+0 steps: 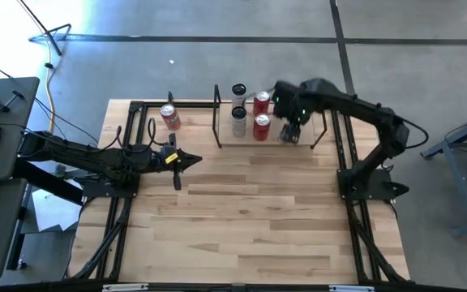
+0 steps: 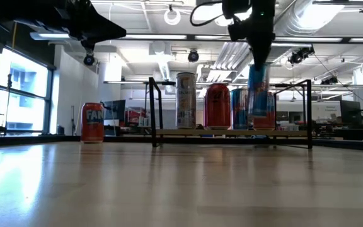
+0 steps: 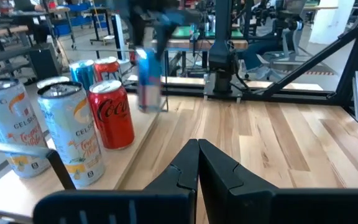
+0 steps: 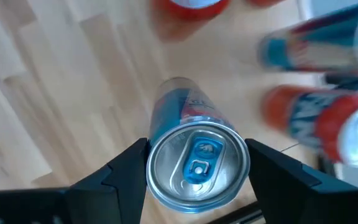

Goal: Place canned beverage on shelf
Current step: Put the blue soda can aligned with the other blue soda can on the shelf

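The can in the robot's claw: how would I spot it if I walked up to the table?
Find the low wooden shelf with black rods at the table's far edge. At its right end the right gripper holds a slim blue-and-silver can upright from above. Its neighbours are red, white or blue and stand free.

A slim blue-and-silver beverage can point(image 4: 194, 149) stands upright with its silver pull-tab top facing up, gripped at its upper sides between the two dark fingers of the right claw point(image 4: 197, 163). Seen from table height, it sits at the right part of the narrow light-wood shelf with thin black metal upright rods point(image 2: 232, 133), its base at or just above the board; which of the two cannot be told. The shelf stands at the far side of the bench point(image 1: 250, 211).
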You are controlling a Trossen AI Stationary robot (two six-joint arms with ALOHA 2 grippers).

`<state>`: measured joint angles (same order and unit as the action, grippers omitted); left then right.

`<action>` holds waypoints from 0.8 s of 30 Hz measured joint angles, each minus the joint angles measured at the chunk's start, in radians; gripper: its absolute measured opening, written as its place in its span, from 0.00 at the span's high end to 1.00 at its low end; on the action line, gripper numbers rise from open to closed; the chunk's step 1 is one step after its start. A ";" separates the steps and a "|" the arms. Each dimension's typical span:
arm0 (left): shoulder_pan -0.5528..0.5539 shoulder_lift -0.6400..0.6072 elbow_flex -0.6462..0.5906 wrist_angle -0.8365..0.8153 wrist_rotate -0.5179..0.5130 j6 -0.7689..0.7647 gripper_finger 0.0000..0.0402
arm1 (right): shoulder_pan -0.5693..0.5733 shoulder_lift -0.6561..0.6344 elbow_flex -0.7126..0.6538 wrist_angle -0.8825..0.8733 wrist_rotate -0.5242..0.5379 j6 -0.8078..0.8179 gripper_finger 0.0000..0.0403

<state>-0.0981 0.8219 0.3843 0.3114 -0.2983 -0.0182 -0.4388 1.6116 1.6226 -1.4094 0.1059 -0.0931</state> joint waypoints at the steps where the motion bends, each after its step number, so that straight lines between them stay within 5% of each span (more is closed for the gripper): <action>1: 0.000 0.000 0.000 -0.006 0.000 -0.006 1.00 | -0.023 0.009 0.026 -0.004 -0.001 -0.020 0.44; 11: -0.001 0.000 0.000 -0.016 0.002 0.014 1.00 | -0.079 0.163 0.195 -0.032 0.017 -0.136 0.44; 24: -0.001 0.000 0.000 -0.030 0.004 0.023 1.00 | -0.093 0.245 0.213 -0.043 0.031 -0.209 0.44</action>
<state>-0.0986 0.8219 0.3840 0.2817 -0.2947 0.0047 -0.5321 1.8563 1.8351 -1.4521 0.1370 -0.3022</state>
